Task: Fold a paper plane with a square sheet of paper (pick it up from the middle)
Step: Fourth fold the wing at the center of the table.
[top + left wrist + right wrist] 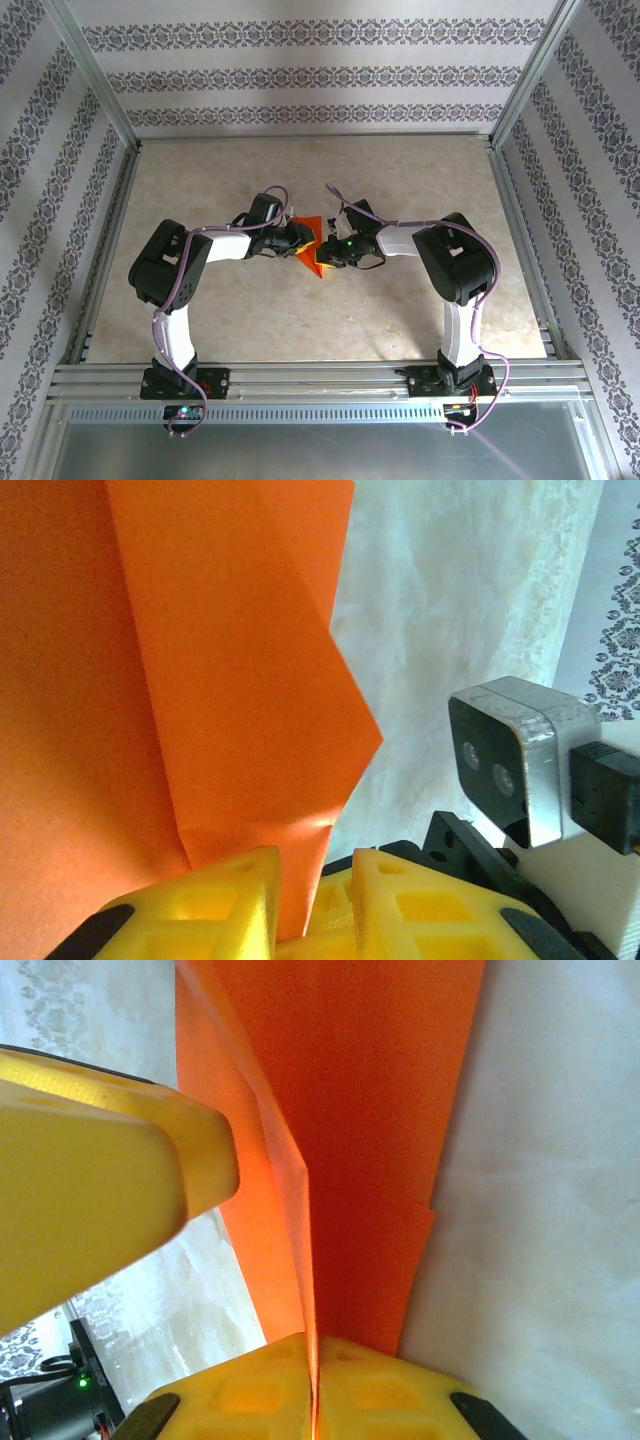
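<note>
Pinching folded paper (220, 680) — right pincer (312, 1350) clenched on it, left pincer part open.

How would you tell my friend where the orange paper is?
Look at the pale table, right at its middle. There the right gripper pinches the orange paper, and it is folded to a point. Nothing else there is orange.

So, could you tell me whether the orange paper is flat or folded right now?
Folded: the paper shows creases and overlapping layers, pinched by the right tool.
</note>
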`<state>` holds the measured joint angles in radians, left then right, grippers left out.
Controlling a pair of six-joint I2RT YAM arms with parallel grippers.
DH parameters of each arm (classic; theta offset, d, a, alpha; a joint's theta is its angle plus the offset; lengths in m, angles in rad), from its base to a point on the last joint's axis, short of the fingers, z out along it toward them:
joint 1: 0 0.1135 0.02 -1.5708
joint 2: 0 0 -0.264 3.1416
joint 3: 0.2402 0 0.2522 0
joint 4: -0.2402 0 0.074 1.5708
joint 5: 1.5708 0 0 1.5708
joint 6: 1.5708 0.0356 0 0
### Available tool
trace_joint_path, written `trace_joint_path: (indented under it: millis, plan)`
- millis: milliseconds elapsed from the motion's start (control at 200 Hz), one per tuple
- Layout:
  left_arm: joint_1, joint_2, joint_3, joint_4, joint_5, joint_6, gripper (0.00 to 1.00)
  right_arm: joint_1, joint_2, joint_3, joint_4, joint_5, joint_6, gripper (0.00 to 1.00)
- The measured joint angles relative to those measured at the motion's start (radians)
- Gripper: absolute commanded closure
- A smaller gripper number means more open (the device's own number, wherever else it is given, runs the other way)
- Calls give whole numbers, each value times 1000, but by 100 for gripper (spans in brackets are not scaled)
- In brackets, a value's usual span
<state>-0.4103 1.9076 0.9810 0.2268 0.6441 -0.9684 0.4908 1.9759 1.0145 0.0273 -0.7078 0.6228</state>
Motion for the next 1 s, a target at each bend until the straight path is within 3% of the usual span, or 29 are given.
trace_joint_path:
  millis: [999]
  plan:
    - [13, -37, -80, 2, -151, -23, 78, -24, -2, -76, 165, -71, 60, 94]
